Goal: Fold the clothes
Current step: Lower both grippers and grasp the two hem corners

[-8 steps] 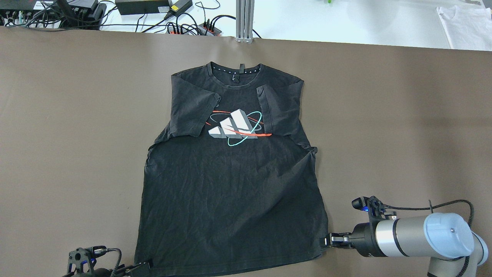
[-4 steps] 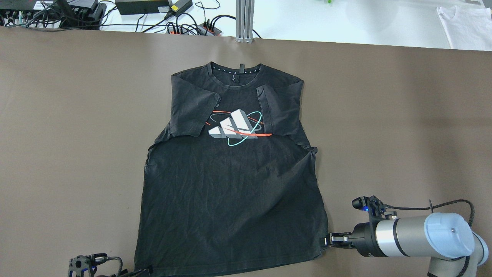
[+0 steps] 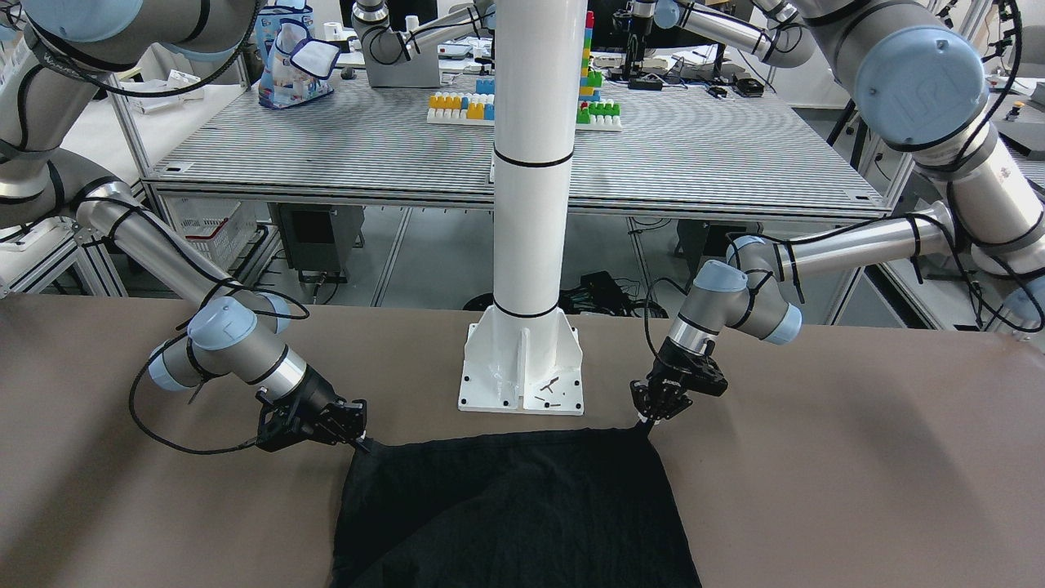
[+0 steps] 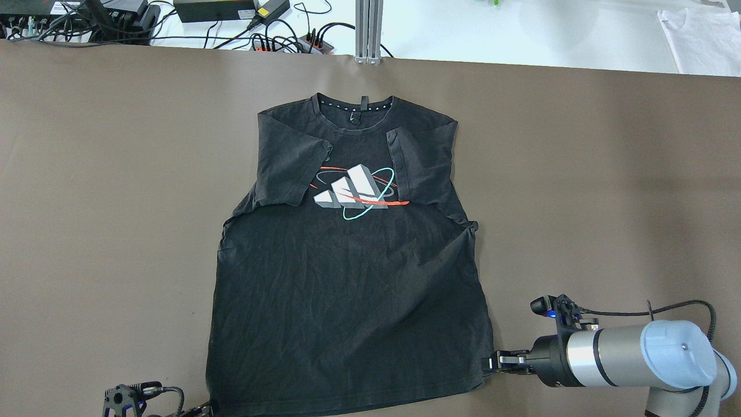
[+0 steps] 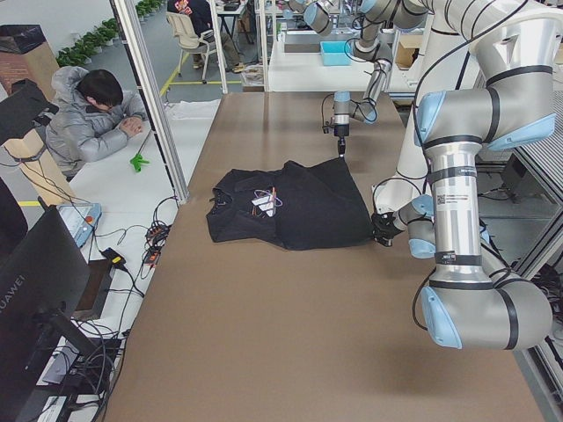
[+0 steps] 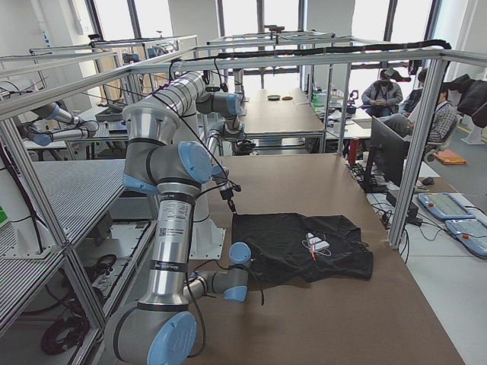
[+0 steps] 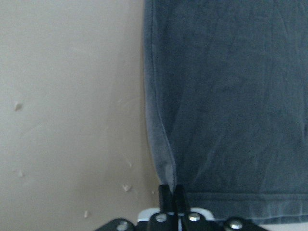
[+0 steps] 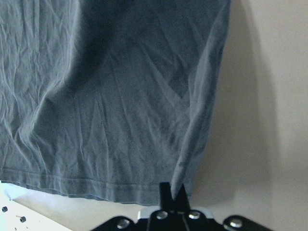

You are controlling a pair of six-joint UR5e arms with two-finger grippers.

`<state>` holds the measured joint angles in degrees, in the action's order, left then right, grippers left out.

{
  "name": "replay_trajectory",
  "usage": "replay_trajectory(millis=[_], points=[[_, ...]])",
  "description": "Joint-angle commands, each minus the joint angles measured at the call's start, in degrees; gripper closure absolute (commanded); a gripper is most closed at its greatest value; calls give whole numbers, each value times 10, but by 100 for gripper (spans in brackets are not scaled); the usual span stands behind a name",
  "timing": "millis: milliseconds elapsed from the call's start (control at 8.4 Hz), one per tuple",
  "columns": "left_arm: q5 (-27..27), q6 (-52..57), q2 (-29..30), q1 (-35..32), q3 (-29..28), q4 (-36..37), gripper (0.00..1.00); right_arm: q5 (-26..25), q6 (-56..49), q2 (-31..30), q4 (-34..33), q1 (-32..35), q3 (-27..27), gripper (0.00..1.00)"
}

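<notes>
The overhead exterior view shows one black garment [image 4: 347, 289] spread flat on the brown tabletop [image 4: 116, 174], collar at the far side and hem nearest the robot. Its two sleeves [image 4: 289, 168] are turned inward over the chest and partly cover the one printed logo [image 4: 353, 191]. Two grippers are at work, one at each hem corner. The right gripper [image 4: 490, 364] points steeply down a little above the tabletop with its jaws pinched together on the hem's right corner. The left gripper [image 7: 170, 188] has its jaws almost closed on the left corner, where the side seam meets the hem. From across the table, one white pole [image 3: 531, 204] stands on its base plate [image 3: 522, 384] just behind the hem, between the two arms. Compared with a second ago, the left gripper has slid toward the bottom edge of the overhead view, so that less of it shows, and the hem's left corner has shifted slightly with it. The right gripper and the rest of the garment lie as they did.
</notes>
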<state>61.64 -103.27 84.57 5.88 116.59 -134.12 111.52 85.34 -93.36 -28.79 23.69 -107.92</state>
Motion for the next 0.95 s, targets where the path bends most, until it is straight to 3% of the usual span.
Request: replay_trajectory(millis=[0,119,476,595,833], points=[[16,4,-19,-6,53,-1,100,18,3,-5,0,15,-26,100],[67,13,-46,-29,82,-4,100,21,4,-14,0,18,-37,100],[243,90,-44,-164,120,-10,100,68,8,-23,0,39,-71,100],[287,114,-49,-189,122,-55,100,78,9,-37,1,39,-96,100],[301,125,-50,-191,128,-101,100,127,34,-39,11,40,-133,100]])
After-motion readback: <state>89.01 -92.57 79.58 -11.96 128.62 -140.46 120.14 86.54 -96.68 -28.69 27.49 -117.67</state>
